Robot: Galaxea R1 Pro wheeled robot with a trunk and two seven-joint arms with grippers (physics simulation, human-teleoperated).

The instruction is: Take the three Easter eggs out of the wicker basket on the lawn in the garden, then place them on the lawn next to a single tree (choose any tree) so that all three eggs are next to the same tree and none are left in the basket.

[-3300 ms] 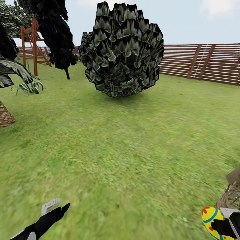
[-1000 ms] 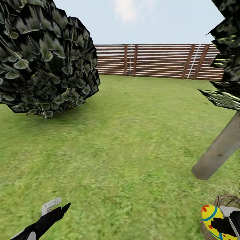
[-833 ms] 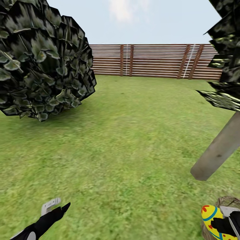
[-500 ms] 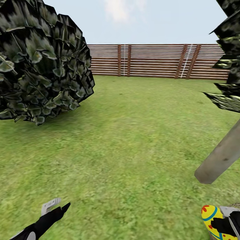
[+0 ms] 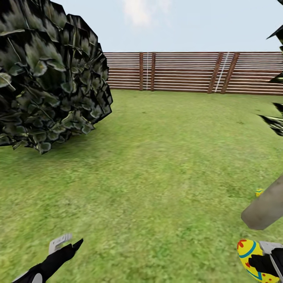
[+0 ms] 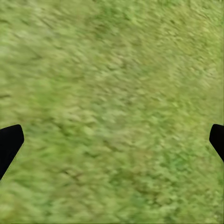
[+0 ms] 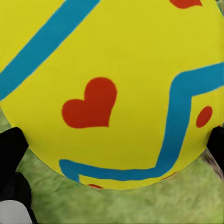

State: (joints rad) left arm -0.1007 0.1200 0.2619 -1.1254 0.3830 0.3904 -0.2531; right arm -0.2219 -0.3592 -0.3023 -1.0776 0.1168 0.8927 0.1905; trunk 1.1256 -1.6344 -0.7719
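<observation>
Ahead, the lawn (image 5: 157, 157) runs to the fence (image 5: 188, 72); the tree (image 5: 263, 210) trunk leans at right, a small egg (image 5: 259, 192) beside it. The right tool (image 5: 267, 263) clamps the Easter egg (image 7: 116, 88), heart-marked up close. The left tool (image 6: 112, 140) gapes empty over grass.
</observation>
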